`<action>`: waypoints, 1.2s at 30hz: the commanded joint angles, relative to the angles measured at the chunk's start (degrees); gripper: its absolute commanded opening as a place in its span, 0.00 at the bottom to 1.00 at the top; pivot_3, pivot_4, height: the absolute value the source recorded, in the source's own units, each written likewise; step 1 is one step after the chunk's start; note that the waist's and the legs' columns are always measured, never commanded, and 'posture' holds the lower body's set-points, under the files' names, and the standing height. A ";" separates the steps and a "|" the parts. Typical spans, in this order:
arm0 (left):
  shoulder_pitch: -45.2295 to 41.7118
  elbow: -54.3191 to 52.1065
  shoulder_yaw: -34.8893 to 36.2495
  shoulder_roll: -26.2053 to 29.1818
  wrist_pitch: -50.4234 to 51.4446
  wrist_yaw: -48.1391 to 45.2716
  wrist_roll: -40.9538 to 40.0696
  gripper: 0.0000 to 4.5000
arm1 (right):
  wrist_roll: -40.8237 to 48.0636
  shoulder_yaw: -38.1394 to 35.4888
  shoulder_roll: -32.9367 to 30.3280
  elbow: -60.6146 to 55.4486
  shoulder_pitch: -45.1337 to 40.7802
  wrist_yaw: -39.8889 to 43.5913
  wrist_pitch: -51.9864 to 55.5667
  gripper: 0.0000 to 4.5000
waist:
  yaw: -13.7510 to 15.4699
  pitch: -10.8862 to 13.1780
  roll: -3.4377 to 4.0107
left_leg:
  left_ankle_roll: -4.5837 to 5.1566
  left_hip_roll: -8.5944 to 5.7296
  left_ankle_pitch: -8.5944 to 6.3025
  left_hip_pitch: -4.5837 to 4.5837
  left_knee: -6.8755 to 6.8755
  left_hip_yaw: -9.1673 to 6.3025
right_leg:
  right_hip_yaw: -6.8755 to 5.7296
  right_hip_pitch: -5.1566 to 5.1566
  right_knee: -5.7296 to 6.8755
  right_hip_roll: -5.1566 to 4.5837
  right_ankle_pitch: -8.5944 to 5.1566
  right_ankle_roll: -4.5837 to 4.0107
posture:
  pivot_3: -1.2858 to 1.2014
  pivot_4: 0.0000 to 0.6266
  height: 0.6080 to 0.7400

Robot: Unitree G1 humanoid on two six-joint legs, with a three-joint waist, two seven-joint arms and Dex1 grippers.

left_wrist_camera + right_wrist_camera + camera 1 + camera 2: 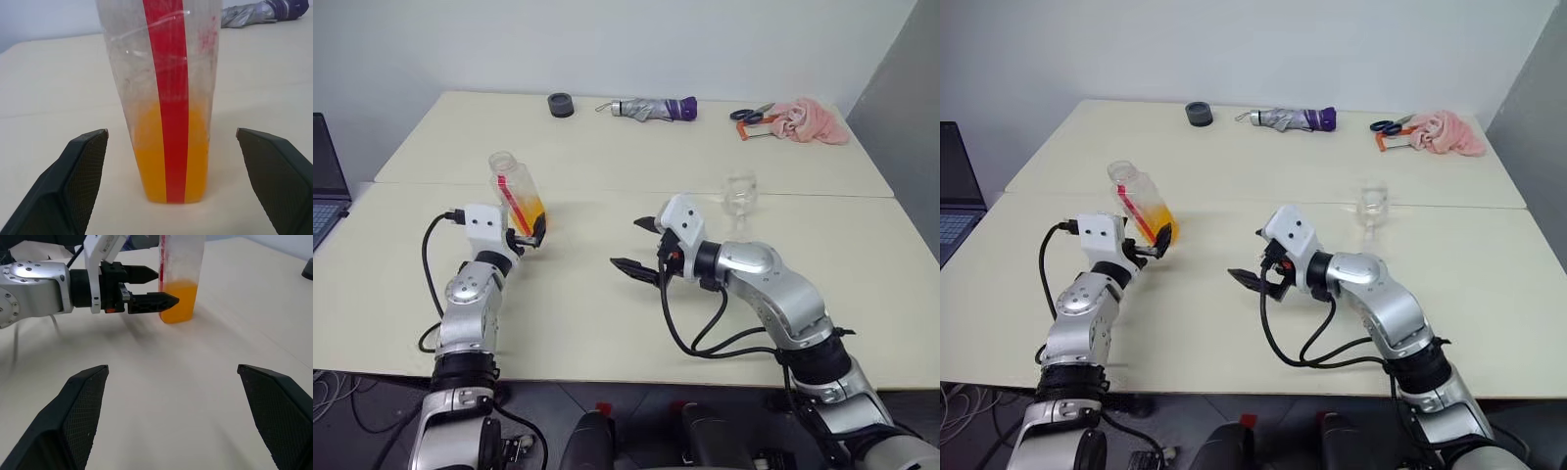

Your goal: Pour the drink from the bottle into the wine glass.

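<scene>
A pale counter [607,294] is seen before a white wall. The bottle [517,196], uncapped, w/ the drink [166,161] low inside, stands at the robot's left; the wine glass [740,196] stands well apart, to the right. Bottle should be centred btwn the pads, then clamped low. Left gripper [532,235] is spread wide around the bottle, nothing grasped; right gripper [636,247] likewise wide, empty.

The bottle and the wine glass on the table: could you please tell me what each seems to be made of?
The bottle: probably thin clear plastic, with scuffed, slightly cloudy walls, a glossy red label stripe, and orange drink showing through the lower part. The wine glass: apparently colourless glass, smooth and shiny; the table shows through its bowl, though it is too small to be sure.
</scene>
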 commanded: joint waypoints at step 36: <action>3.67 -29.18 -19.29 13.63 7.07 -49.03 -13.24 1.00 | 2.09 -23.13 -10.96 55.68 -37.16 -12.70 35.37 1.00 | -0.90 0.06 0.15 | 0.06 -0.12 -0.04 0.00 -0.22 0.46 | 0.32 -0.14 -0.15 0.33 -0.03 -0.05 | 0.52 0.24 1.00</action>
